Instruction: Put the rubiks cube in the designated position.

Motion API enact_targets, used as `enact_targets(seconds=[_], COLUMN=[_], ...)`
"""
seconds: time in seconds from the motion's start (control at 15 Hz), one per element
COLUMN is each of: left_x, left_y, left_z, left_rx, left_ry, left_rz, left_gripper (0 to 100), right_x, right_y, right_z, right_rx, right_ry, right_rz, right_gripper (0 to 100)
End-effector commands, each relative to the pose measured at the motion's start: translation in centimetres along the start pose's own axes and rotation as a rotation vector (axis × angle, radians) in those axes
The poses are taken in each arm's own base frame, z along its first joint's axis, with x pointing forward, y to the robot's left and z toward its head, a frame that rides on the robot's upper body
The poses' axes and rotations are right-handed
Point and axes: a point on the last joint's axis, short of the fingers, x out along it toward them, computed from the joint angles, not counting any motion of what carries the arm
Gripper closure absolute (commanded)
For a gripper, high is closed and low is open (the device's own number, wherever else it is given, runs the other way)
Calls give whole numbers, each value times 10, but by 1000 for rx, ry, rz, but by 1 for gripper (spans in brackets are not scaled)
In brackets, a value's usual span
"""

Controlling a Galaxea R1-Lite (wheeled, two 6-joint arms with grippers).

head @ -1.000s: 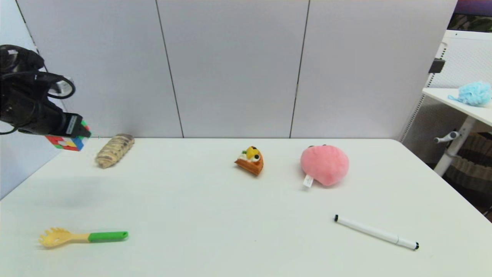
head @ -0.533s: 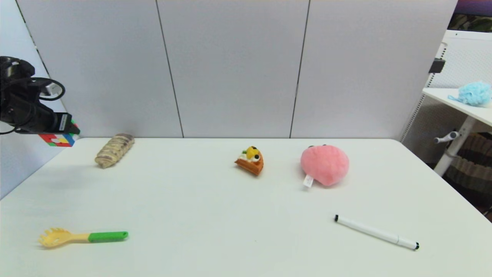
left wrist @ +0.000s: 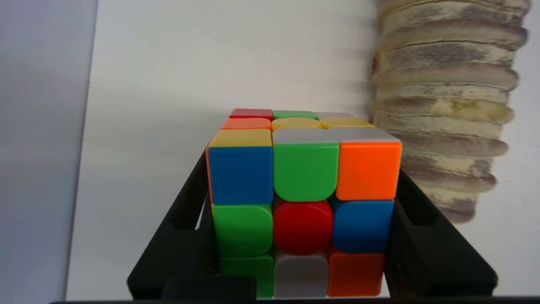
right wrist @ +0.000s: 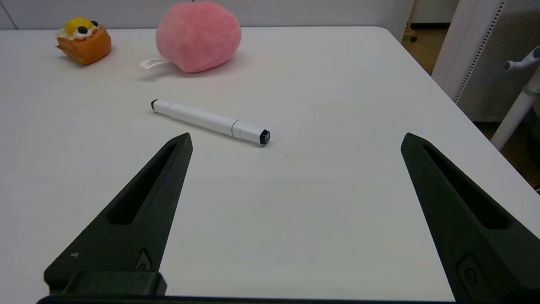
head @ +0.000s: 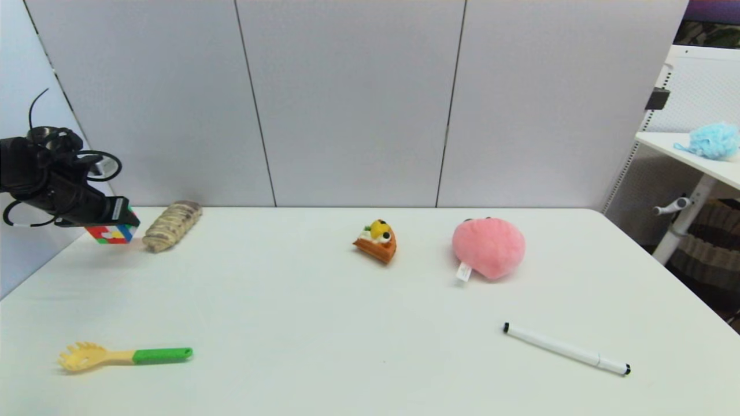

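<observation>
Cube coming down at far-left corner, not yet released

Nearest the robot, the right gripper (right wrist: 295, 143) sits parked w/ fingers wide apart over bare white tabletop (head: 324, 323), a white marker pen w/ black caps (head: 566, 349) just ahead of it; a yellow pasta fork w/ green handle (head: 124, 355) lies front-left. Farther back, the left gripper (head: 118, 218) is clamped on the small scrambled multicolour rubiks cube (head: 113, 233), fingers on both side faces per wrist view. Vs 0.5 s ago the arm has dropped and moved right, so the cube now hangs low over the table, close beside the ridged beige-brown bread-roll toy (head: 173, 225); contact w/ the surface can't be told. Probably lowering onto the designated position; release is what's left.
</observation>
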Motion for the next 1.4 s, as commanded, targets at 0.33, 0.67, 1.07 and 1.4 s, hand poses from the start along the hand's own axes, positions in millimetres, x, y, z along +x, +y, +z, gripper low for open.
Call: enact_targets(seconds=[0.33,0.67,1.07,1.4], left_x=[12,-63,-291,-352], left_y=[0,-6,-39,-89], left_z=[-4,31,9,-145], left_rx=[0,53,88,121], left_ry=[24,-237,-623,-702], left_rz=[-7,56,151,-17], left_gripper=[0,0,0,0], right_x=[0,0,0,0], right_y=[0,0,0,0], right_z=[0,0,0,0], right_rx=[0,2,0,0], right_ry=[1,1,1,1], right_rz=[0,0,0,0], right_gripper=[0,0,0,0])
